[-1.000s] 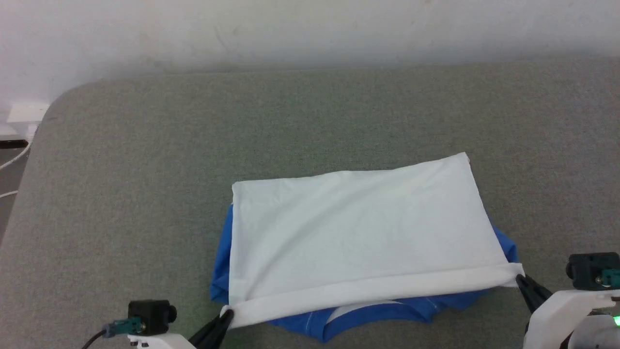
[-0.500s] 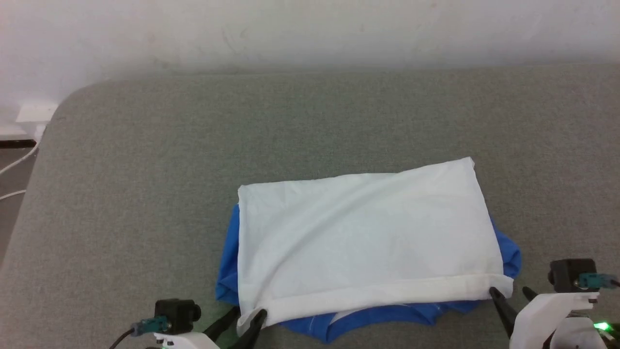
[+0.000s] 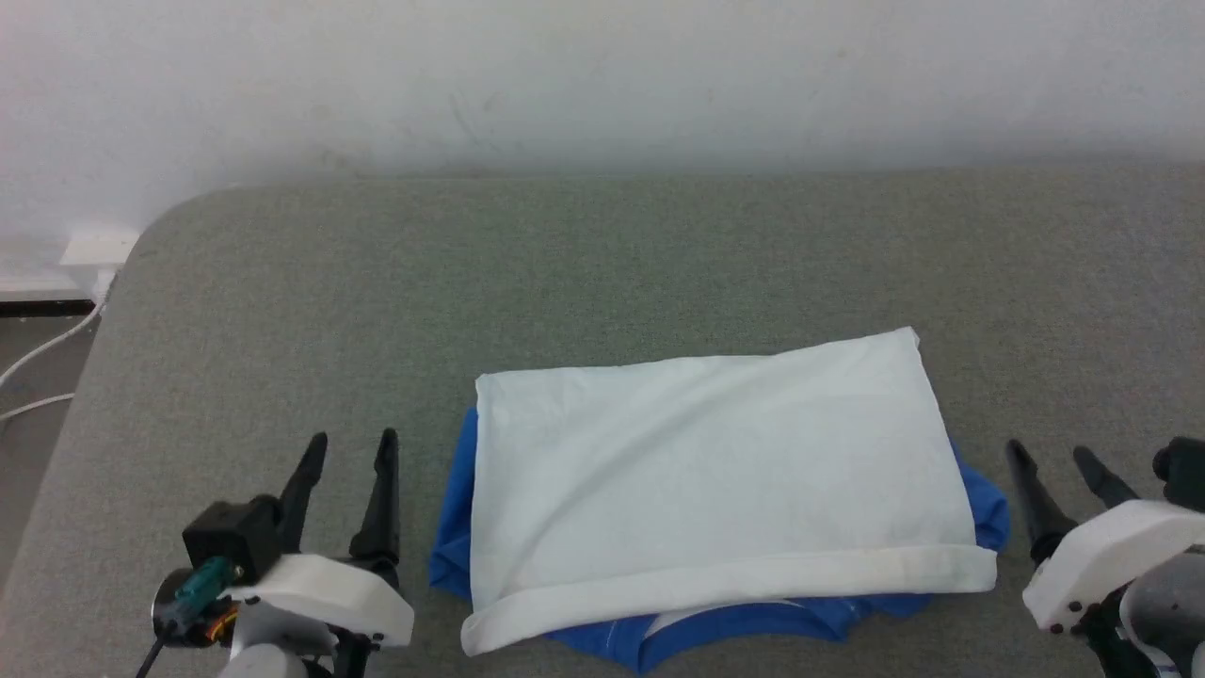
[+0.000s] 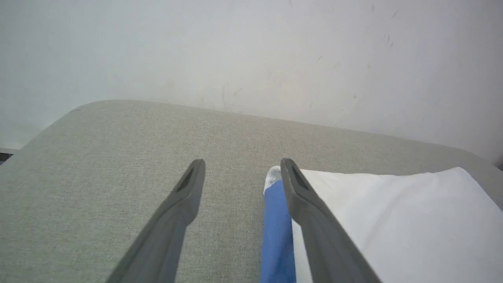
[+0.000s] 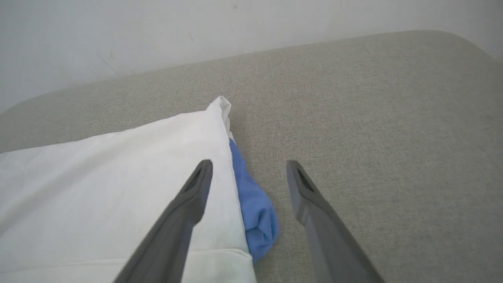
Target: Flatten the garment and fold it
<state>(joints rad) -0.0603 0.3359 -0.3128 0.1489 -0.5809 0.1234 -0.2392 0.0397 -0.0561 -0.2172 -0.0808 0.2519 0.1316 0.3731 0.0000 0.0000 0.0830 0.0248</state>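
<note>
The garment (image 3: pixel 715 480) lies folded into a white rectangle on the grey cushioned surface (image 3: pixel 602 273), with blue cloth sticking out along its left, right and near edges. My left gripper (image 3: pixel 350 445) stands open just left of it, nothing between its fingers. In the left wrist view the garment (image 4: pixel 393 220) lies to the right of the left gripper (image 4: pixel 241 162). My right gripper (image 3: pixel 1050 452) is open just right of the garment and apart from it. In the right wrist view the garment's blue edge (image 5: pixel 255 212) shows beyond the open right gripper (image 5: pixel 248 163), in the gap between its fingers.
A pale wall (image 3: pixel 602 75) rises behind the grey surface. The surface's rounded corner (image 3: pixel 179 212) is at the far left, with white cables (image 3: pixel 38 353) and a white box (image 3: pixel 99 250) on the floor beyond it. Bare grey surface stretches behind the garment.
Both grippers let go of the garment's near white hem, opened, and drew outward to either side. The hem now lies flat. The head camera has shifted a little.
</note>
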